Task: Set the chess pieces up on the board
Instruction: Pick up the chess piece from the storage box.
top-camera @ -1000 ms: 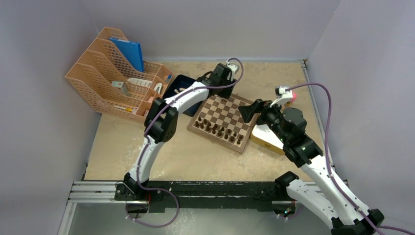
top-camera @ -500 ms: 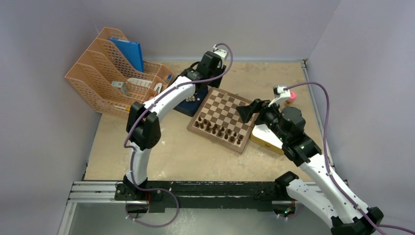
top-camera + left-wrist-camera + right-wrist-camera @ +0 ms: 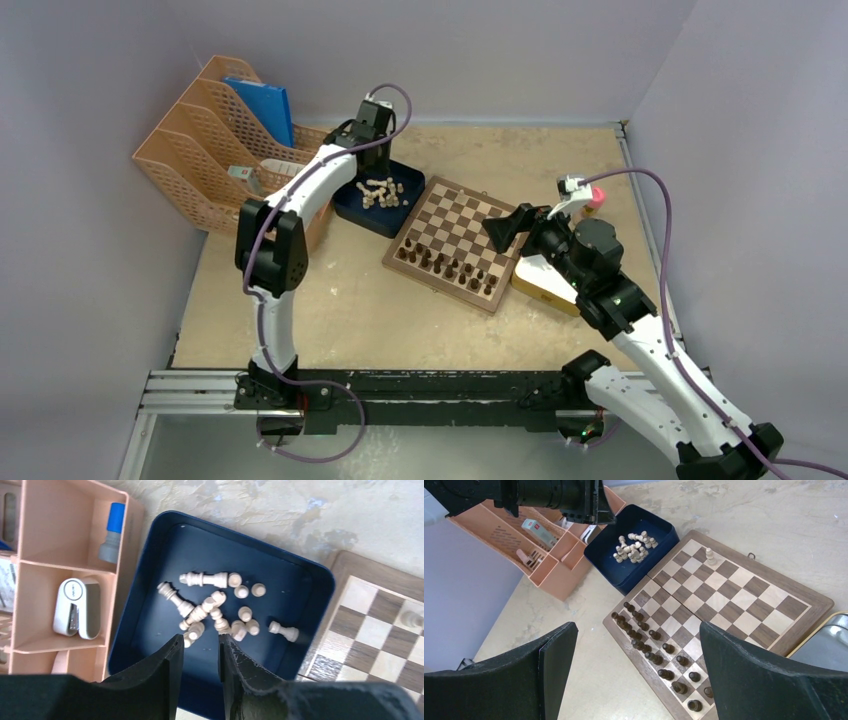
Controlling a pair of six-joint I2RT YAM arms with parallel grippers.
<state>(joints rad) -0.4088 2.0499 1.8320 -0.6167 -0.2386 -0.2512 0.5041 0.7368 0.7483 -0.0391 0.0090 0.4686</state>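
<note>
Several light beige chess pieces (image 3: 215,607) lie jumbled in a dark blue tray (image 3: 150,605), also seen from above (image 3: 380,190) and from the right wrist (image 3: 634,547). One light piece (image 3: 710,556) stands on the board (image 3: 724,595) near its far edge. The board (image 3: 462,222) lies mid-table. My left gripper (image 3: 200,639) hovers over the tray's far side, its jaws a narrow gap apart with nothing between them. My right gripper (image 3: 638,626) hangs wide open and empty above the board's right side (image 3: 497,232).
Dark brown pieces (image 3: 450,268) fill the board's two near rows. A peach desk organizer (image 3: 230,160) with a stapler (image 3: 75,607) stands left of the tray. A yellow-rimmed tin (image 3: 545,280) lies under my right arm, beside the board.
My left arm swung left from the board's far corner to above the blue tray, and its jaws narrowed. The right arm barely moved.
</note>
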